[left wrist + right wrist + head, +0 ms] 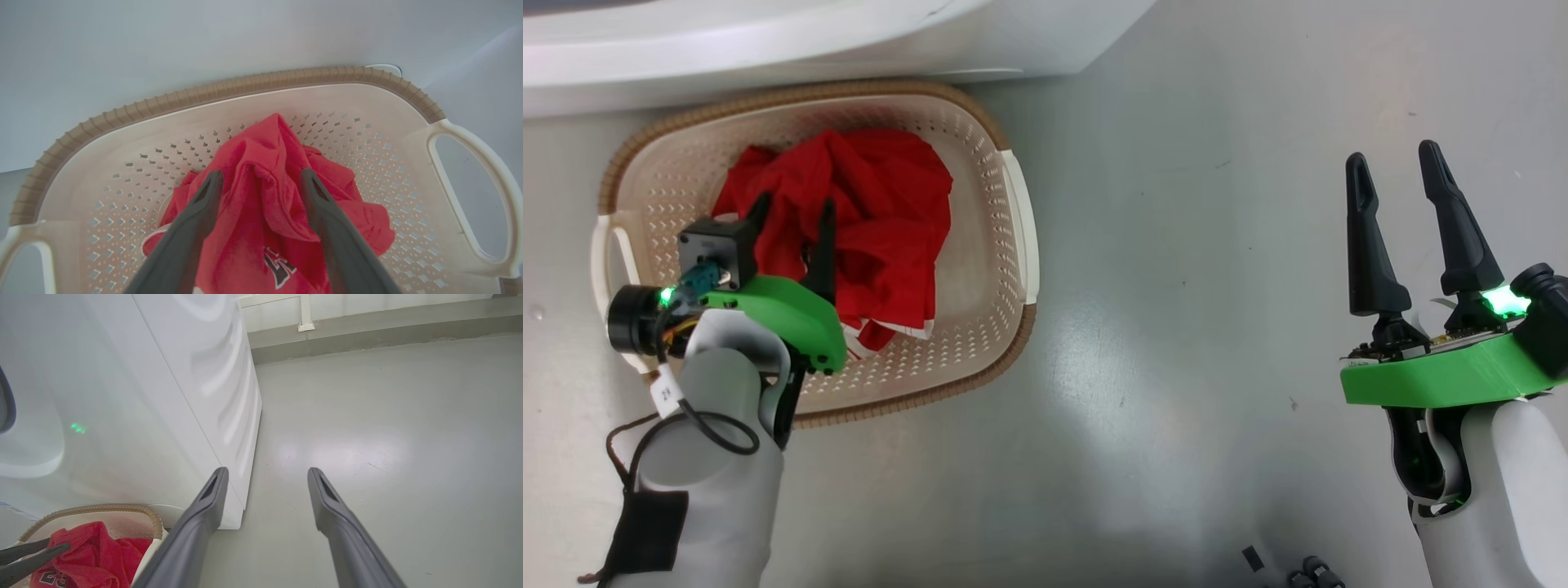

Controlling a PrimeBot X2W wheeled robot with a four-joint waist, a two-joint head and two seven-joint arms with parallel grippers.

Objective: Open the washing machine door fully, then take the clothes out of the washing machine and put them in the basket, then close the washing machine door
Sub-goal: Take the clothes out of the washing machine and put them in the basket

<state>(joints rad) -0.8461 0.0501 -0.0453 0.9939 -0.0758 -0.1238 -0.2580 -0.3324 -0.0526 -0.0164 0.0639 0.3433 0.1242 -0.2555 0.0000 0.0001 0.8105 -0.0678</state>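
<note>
The cream basket (1023, 245) stands on the floor against the white washing machine (768, 41). The red clothes (882, 204) lie crumpled inside it. My left gripper (794, 211) is open, and it reaches down into the basket. In the left wrist view a fold of the clothes (261, 204) rises between the spread fingers of the left gripper (261, 175), inside the basket (163, 104). My right gripper (1393, 155) hangs open and empty over bare floor at the right. The right wrist view shows the right gripper (265, 471) beside the washing machine (122, 396). The door is out of view.
Grey glossy floor (1176, 286) spreads between the basket and my right arm. A wall base and a white frame leg (304, 318) stand beyond the washer's corner. Small dark parts (1298, 572) lie at the bottom edge.
</note>
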